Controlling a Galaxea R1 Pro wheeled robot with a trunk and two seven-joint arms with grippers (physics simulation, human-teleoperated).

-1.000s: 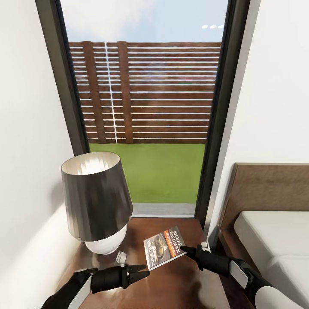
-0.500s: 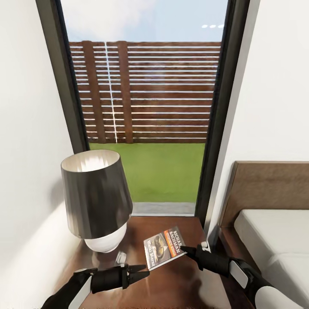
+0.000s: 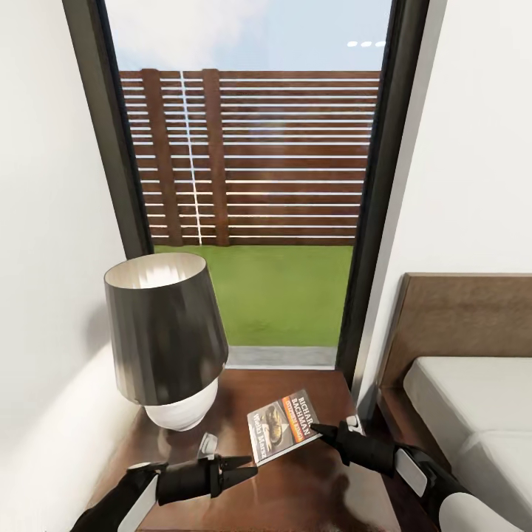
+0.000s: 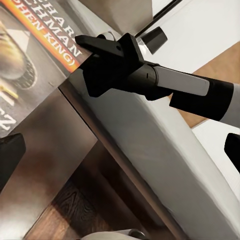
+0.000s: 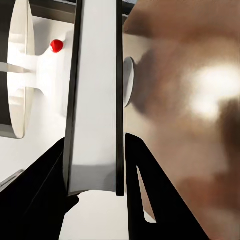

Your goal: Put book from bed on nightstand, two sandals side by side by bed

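A: Head view?
B: The book [image 3: 284,426] is above the nightstand [image 3: 310,488], beside the lamp [image 3: 166,340], gripped at its edge by the right end effector [image 3: 323,431]. The left end effector [image 3: 240,467] is released, just below the book. The bed [image 3: 473,414] lies right.

A: Left wrist?
B: Right end effector [image 4: 92,42] clenched on the book's [image 4: 30,70] corner.

A: Right wrist?
B: The book [image 5: 95,100] edge-on between dark fingers [image 5: 145,190].

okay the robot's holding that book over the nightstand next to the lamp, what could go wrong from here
1. The right gripper pinches the thick dark hardcover with the orange band by one edge, tilted over the glossy reddish-brown nightstand; on release it might slide off.
2. The left gripper sits close under the book and could knock it.
3. The dark-shaded lamp with a white base stands beside it, risking a bump.
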